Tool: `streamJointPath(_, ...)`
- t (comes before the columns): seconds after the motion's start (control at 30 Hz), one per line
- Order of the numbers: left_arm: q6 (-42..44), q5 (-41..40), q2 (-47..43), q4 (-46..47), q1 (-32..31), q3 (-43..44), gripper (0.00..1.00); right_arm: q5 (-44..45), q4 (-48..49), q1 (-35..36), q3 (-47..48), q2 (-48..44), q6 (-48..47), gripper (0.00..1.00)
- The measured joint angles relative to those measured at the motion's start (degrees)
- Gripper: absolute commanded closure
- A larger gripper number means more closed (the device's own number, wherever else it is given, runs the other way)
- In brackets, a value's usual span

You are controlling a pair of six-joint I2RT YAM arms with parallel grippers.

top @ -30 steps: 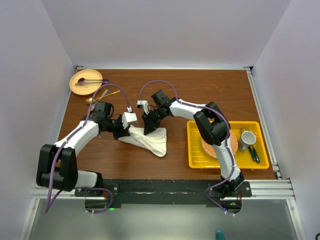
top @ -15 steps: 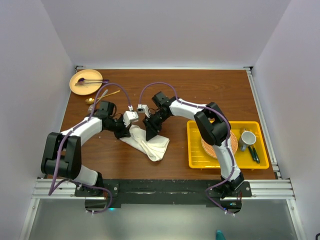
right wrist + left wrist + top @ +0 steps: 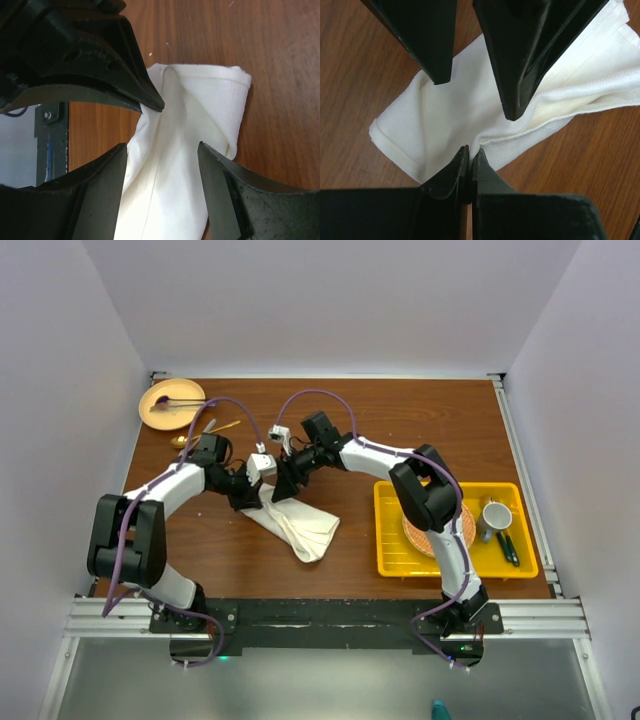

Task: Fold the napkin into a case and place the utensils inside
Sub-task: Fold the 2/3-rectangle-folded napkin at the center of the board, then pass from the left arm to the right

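Top view: napkin [image 3: 298,522] lies on the wooden table [image 3: 400,420], left of centre. It is a bunched, partly folded strip running from far-left to near-right, not a tidy case.

Left gripper [image 3: 469,156]: jaws closed to a thin line, pinching a gathered crease at the cloth's edge. Creases in the cloth run to the fingertips.

Right gripper [image 3: 161,147]: jaws spread wide, one finger on each side of the cloth's folded corner. No cloth is caught between them. Cannot tell whether the tips touch the fabric. In the left wrist view its two fingers [image 3: 430,40] point down at the cloth opposite the left gripper.

Both grippers meet at the far-left end of the napkin, close together.

Gold utensils [image 3: 205,430] lie on the bare table at far left, apart from the napkin, just near of the tan plate [image 3: 150,412].

Yellow tray [image 3: 455,573] on the right holds an orange woven mat [image 3: 425,535], a mug [image 3: 496,514] and dark green-handled utensils [image 3: 508,546].
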Motion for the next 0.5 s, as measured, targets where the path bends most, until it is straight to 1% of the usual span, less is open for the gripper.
streamJointPath(0.17,0.0,1.5,2.6,-2.7,1.1,2.5,1.00,0.6,4.9,0.1,-0.3,0.5,3.5,0.38)
streamJointPath(0.3,0.0,1.7,4.4,-4.7,1.7,4.3,1.00,0.7,6.8,0.1,-0.3,1.2,5.0,0.40)
streamJointPath(0.5,0.0,2.1,7.0,-7.0,2.2,6.7,1.00,1.4,7.4,0.1,-0.3,1.4,5.5,0.46)
